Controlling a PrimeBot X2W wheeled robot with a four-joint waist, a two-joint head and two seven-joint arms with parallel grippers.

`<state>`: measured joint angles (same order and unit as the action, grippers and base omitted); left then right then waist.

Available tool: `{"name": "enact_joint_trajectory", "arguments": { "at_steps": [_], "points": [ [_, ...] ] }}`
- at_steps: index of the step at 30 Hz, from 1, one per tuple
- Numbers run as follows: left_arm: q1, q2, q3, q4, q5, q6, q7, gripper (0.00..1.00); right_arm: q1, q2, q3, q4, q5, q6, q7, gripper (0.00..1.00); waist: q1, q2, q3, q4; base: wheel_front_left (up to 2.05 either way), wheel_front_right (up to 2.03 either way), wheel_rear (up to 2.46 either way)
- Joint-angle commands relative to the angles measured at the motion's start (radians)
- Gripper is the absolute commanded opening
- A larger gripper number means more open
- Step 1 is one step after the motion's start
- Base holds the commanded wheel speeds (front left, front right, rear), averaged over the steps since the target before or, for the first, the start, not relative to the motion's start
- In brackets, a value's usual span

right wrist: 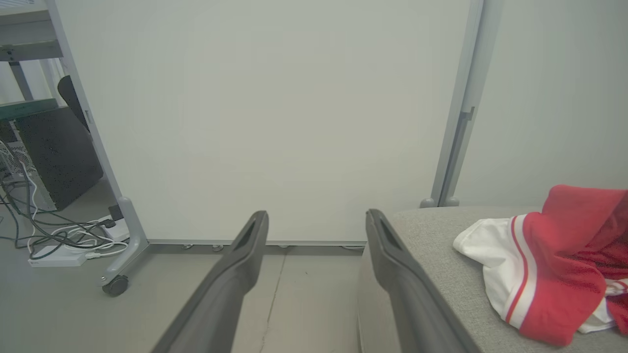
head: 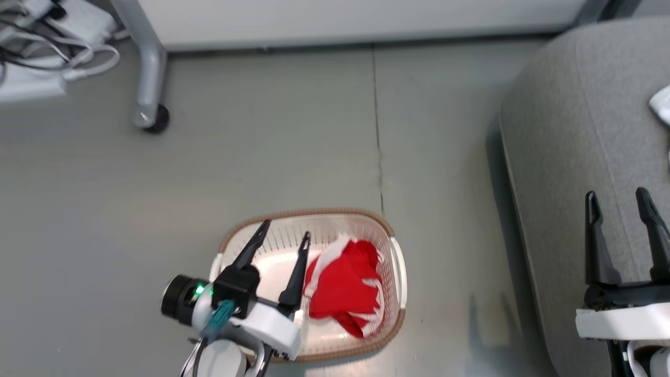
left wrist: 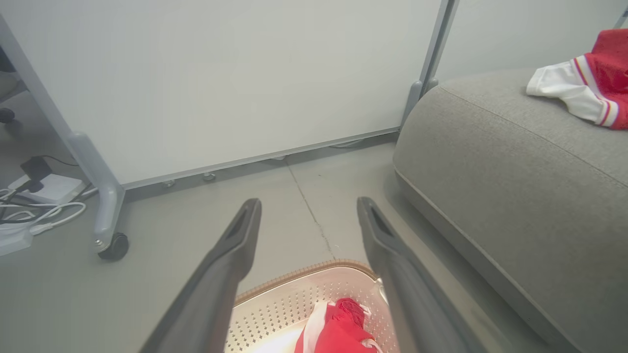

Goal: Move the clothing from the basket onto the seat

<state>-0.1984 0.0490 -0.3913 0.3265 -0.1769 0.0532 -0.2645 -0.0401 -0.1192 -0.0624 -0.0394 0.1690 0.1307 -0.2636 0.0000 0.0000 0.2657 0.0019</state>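
**Step in hand.** A pick from the basket is judged to be starting. The left gripper [head: 286, 229] is held over the basket [head: 314, 213] with its jaws apart and nothing between them. Its fingers are just left of the red garment [head: 343, 285].

**Next move.** A shift toward the garment and a descent onto it are called for. The fingers should be closed on a thick fold so the cloth is lifted clear of the rim.

**Right gripper** [head: 617, 195]. Held over the seat [head: 565, 131], jaws apart, nothing gripped.

**Basket, contents.** One crumpled red garment with white striped trim is lodged against the right wall.

**Seat, contents.** A second garment [right wrist: 554, 260], red and white, is already laid there.

**Surroundings.** A wheeled partition [left wrist: 221, 73] and cables [head: 63, 52] are noted.
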Motion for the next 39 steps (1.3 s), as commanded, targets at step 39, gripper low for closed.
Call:
{"name": "enact_joint_trajectory", "arguments": {
  "at_steps": [39],
  "points": [
    [-0.869, 0.066, -0.273, 0.948, 0.229, -0.179, 0.238, 1.00, -0.167, 0.067, 0.158, -0.002, 0.071, 0.000, -0.002, 1.00, 0.0000, 0.0000, 0.744, -0.312, 0.00, 0.00, 0.00]
  ]
}}
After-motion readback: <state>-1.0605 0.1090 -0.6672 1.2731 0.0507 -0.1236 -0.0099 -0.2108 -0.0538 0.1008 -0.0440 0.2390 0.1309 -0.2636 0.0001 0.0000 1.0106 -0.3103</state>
